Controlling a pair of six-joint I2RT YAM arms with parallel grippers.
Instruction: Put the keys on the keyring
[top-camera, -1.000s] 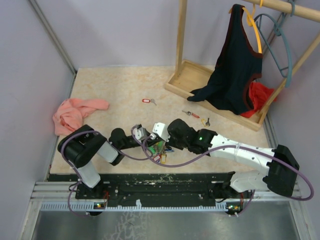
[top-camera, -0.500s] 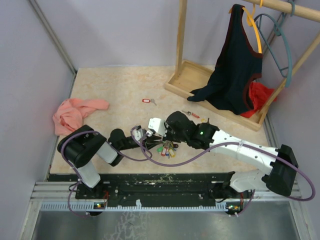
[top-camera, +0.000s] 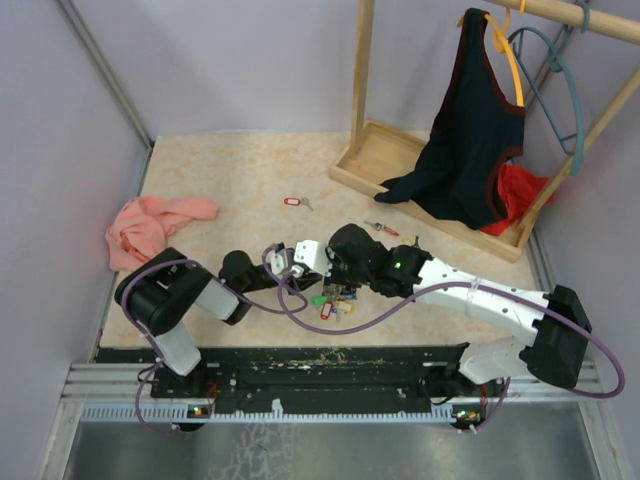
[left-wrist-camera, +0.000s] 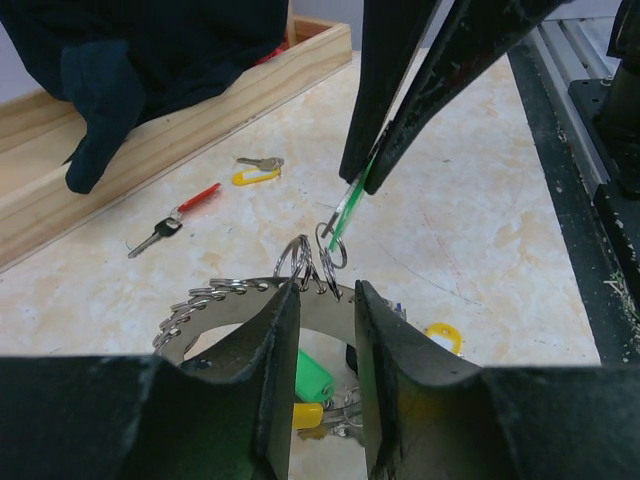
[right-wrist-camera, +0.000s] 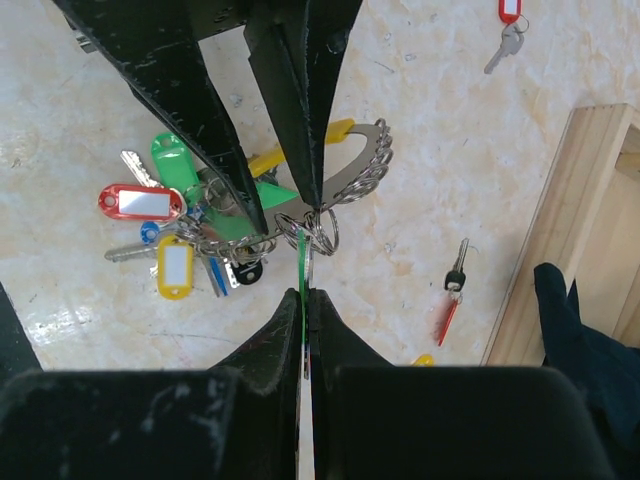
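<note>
My left gripper (left-wrist-camera: 326, 292) is released. Its two scuffed black fingers stand apart, one on either side of the keyring's rim. The keyring (right-wrist-camera: 358, 170) is a thin silvery metal hoop strung with many small wire loops. It sits low over the glossy, beige marbled table (left-wrist-camera: 480, 200), between my two grippers.

My right gripper (right-wrist-camera: 307, 292) is clenched on a flat green tag (left-wrist-camera: 348, 205), which shows edge-on as a narrow strip. A small split ring (left-wrist-camera: 332, 245) hangs from the tag's end and touches the loops on the keyring.

A bunch (right-wrist-camera: 190, 225) of keys hangs off the keyring and fans out in the air below it. Their smooth oblong plastic tags are red, yellow, green and blue.

Beyond the keyring, well apart from it, lie three loose keys: a red-tagged key (left-wrist-camera: 195, 197), a black-headed key (left-wrist-camera: 155, 235) and a yellow-tagged key (left-wrist-camera: 255, 175). Past them runs a pale wooden tray (left-wrist-camera: 200, 120) with a dark top (left-wrist-camera: 130, 50) draped over it.

My own fingers hide part of the keyring in both wrist views.
</note>
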